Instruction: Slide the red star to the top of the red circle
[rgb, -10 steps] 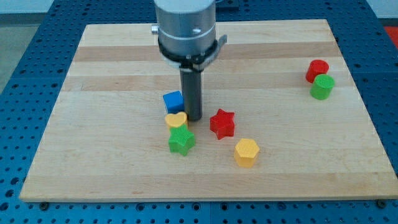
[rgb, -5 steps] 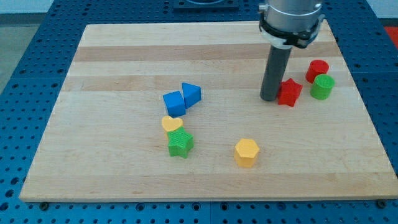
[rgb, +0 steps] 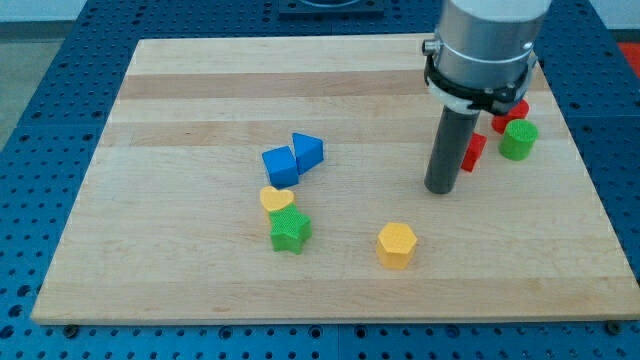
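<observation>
With no claw to open or close, my tip (rgb: 441, 188) rests just left of the half-hidden red star (rgb: 474, 152), seemingly below-left of the red circle (rgb: 516, 111), not yet above it.

The rod stood in front of the red star (rgb: 474, 151), leaving only its right-hand points showing, so whether my tip (rgb: 441, 189) touched it could not be told. The arm's grey housing covered part of the red circle (rgb: 516, 113), the rest of which showed above the green block (rgb: 517, 140), and the housing itself was cut off by the view's top edge.
</observation>
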